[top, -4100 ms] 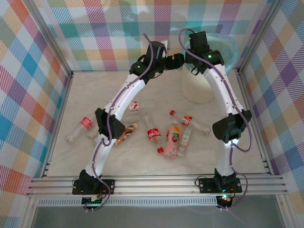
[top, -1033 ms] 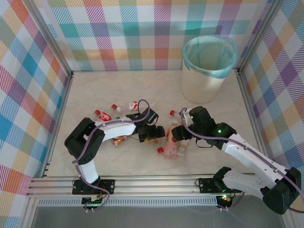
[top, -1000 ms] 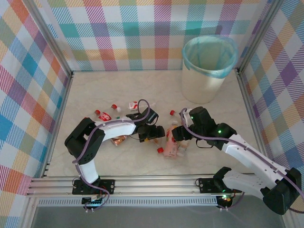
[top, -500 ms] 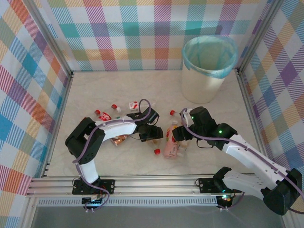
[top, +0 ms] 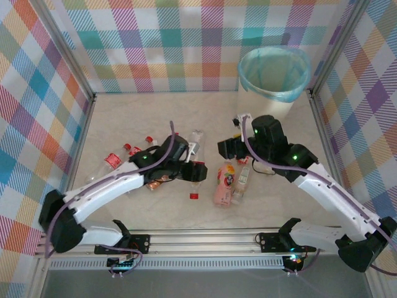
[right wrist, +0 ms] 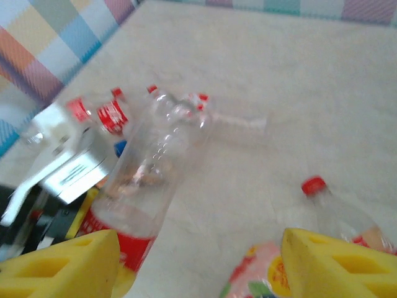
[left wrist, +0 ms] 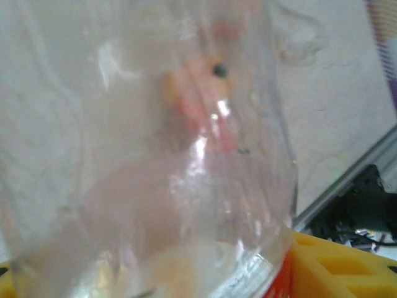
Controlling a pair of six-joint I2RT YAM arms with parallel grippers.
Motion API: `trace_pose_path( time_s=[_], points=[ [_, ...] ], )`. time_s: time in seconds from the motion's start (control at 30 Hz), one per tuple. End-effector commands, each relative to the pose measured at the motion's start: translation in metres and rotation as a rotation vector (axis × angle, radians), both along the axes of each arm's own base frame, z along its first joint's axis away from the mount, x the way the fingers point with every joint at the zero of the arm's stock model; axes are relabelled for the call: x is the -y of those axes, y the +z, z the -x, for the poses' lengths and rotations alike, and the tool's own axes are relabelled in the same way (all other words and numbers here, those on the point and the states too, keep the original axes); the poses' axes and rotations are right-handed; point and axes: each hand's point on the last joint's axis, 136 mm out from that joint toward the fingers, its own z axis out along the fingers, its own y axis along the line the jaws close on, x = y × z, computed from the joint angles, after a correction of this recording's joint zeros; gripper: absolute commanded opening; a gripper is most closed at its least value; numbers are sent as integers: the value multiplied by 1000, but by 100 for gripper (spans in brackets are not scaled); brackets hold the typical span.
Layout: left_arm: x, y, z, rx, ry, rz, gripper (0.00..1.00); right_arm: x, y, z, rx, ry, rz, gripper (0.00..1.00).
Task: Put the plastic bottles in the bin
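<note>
My left gripper (top: 191, 169) is shut on a clear plastic bottle (top: 196, 149) with a red label, held off the table with its red cap (top: 193, 195) pointing at the near edge. Up close, that bottle (left wrist: 155, 155) sits against one yellow finger (left wrist: 338, 264). My right gripper (top: 227, 149) hangs open above a pink bottle (top: 223, 184), its yellow pads (right wrist: 62, 264) wide apart and empty. The held bottle (right wrist: 146, 174) and a red-capped bottle (right wrist: 341, 217) lie ahead of it. The bin (top: 260, 115), white with a light blue liner, stands at the back right.
More bottles lie left of centre: two red-labelled ones (top: 111, 162) (top: 133, 151) and an orange one (top: 158, 182) under the left arm. A slim clear bottle (top: 243, 180) lies beside the pink one. Plaid walls and aluminium rails (top: 80, 242) enclose the table.
The left jaws closed on the red-labelled bottle and the arm lifted and swung it leftward. The right gripper rose and pulled back from the pink bottle, staying open.
</note>
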Motion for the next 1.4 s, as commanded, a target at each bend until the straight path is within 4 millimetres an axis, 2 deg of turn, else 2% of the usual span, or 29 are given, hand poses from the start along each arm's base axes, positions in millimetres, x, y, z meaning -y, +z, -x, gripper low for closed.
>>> trace_pose_path(
  time_s=[0.0,0.1,0.17,0.3,0.4,0.63,0.93,1.13,1.27,1.37],
  points=[
    [-5,36,3,240,-128,24,60,-24,41,-5,53,74,-97,71],
    [-9,64,8,379,-201,48,61,-48,62,-4,34,161,-178,75],
    [-10,75,12,438,-250,49,61,-63,71,-1,8,231,-227,78],
    [-11,86,18,495,-316,47,61,-84,82,8,-46,344,-286,82],
    [-8,89,23,507,-346,69,61,-89,79,11,-66,377,-310,83],
    [-3,93,29,525,-368,130,61,-89,69,14,-132,369,-312,77],
    [-6,95,28,542,-361,124,62,-89,74,21,-144,394,-318,58],
    [-13,106,20,595,-298,109,76,-79,90,18,-70,354,-293,52],
    [-17,127,11,670,-238,138,89,-62,108,6,38,265,-231,49],
    [-14,150,6,731,-213,181,94,-46,128,-10,157,174,-163,49]
  ],
)
